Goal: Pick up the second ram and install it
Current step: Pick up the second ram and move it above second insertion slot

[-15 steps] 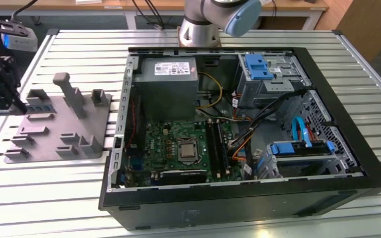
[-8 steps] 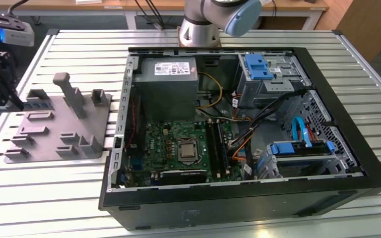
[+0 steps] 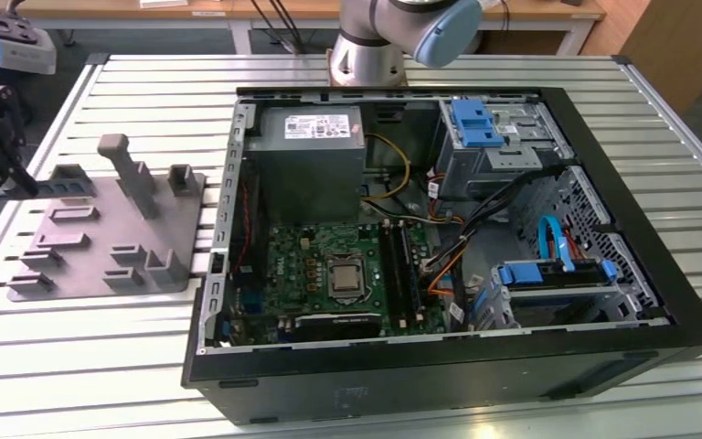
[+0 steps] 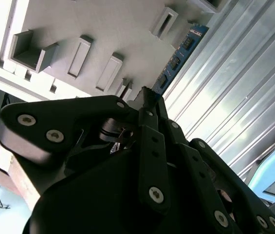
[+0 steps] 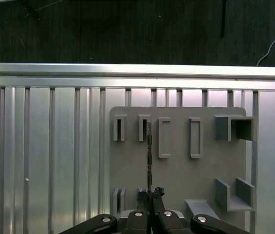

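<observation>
The hand (image 4: 146, 97) is drawn narrow, its fingertips pinching one end of the second ram (image 4: 178, 56). The strip runs on edge straight ahead of them, over the grey fixture (image 5: 205, 170) that lies under the hand on the table (image 5: 45, 161). The open computer case (image 3: 449, 366) sits well apart from the hand. Held so near its end, the strip could pivot in the grip, catch a fixture slot wall on lifting, or slip free. A tilted strip would likely miss its socket.
</observation>
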`<state>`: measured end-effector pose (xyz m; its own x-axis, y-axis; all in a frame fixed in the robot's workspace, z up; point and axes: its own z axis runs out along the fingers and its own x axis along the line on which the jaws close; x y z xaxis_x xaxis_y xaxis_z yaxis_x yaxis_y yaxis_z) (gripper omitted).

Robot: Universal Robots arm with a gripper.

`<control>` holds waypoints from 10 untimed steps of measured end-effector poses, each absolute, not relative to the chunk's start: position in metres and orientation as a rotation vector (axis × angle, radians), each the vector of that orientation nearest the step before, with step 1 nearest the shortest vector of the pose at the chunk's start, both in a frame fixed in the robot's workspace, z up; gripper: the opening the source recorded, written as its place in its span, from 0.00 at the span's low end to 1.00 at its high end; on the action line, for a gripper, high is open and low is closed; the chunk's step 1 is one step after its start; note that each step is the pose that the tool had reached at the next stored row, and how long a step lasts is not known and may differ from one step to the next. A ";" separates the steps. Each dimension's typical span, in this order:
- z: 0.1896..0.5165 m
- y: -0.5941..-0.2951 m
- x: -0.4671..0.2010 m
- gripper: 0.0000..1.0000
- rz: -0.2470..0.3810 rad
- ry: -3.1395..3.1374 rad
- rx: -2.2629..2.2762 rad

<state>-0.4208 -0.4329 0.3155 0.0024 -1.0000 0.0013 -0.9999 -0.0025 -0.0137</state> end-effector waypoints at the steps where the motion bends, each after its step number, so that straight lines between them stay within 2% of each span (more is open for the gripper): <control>1: 0.317 -0.433 -0.421 0.14 -0.017 2.212 -2.218; 10: 0.329 -0.433 -0.421 0.14 -0.017 2.212 -2.218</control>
